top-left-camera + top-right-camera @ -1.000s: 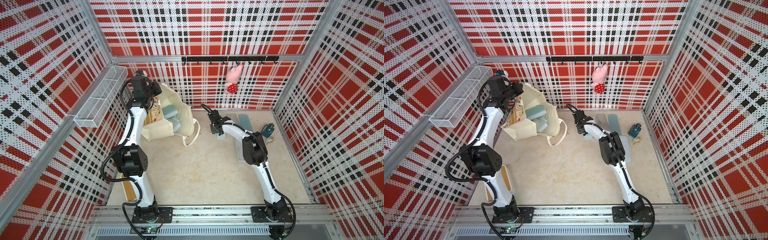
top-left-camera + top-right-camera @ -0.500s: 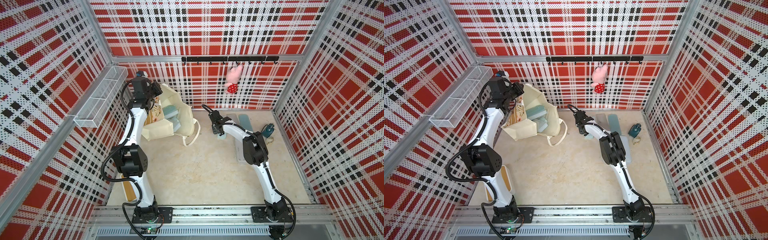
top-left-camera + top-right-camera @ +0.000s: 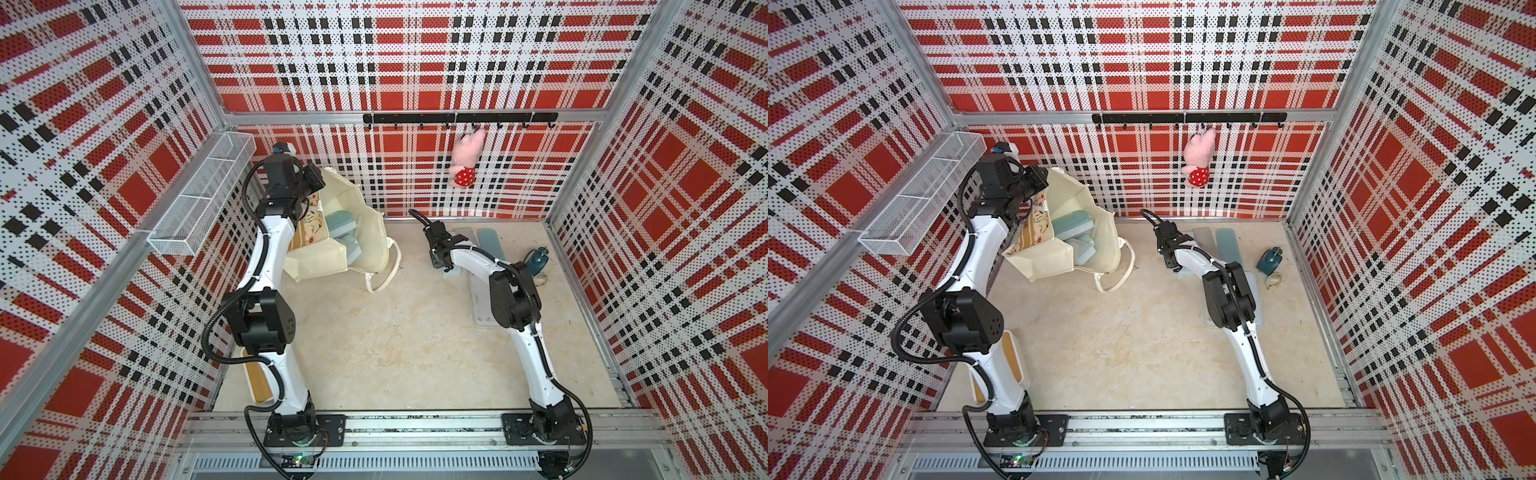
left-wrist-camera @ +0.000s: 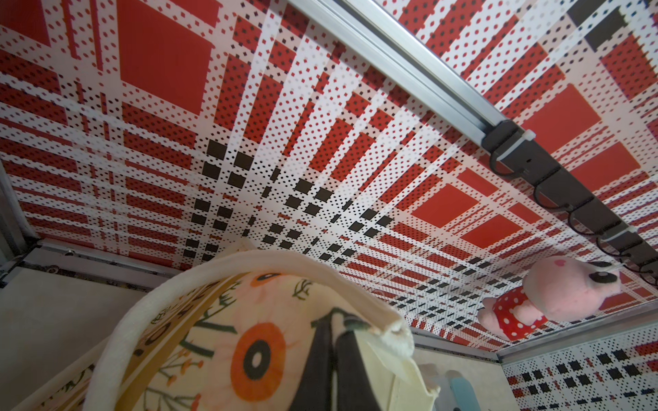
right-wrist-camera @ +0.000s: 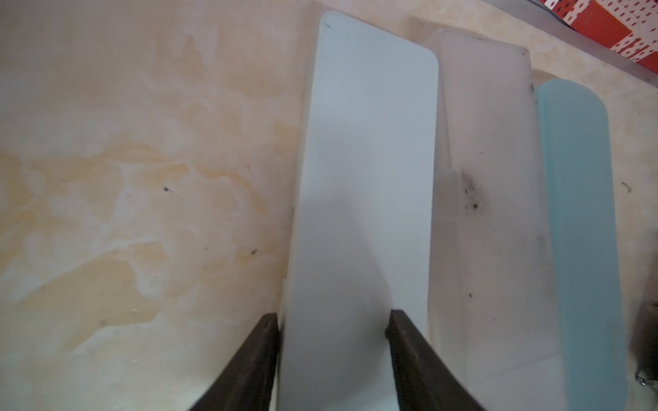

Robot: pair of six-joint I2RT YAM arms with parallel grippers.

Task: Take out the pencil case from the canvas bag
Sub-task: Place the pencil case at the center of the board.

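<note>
Since the earlier frame the right hand [image 5: 334, 316] has drifted slightly toward 4 o'clock in both top views, farther from the canvas bag [image 3: 320, 259]; bag and left hand [image 4: 340, 318] unchanged. Its fingers [image 5: 249, 356] are part open at the pale pencil case [image 5: 363, 178], the right one over its top, low over the table [image 3: 395, 332], touchdown not resolvable. Bag sits at 9 o'clock of that hand, well apart. Left hand is pinched shut on the bag's rim.

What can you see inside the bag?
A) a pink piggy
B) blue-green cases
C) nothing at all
B: blue-green cases show through the open mouth of the bag, while the pink toy hangs outside it.
</note>
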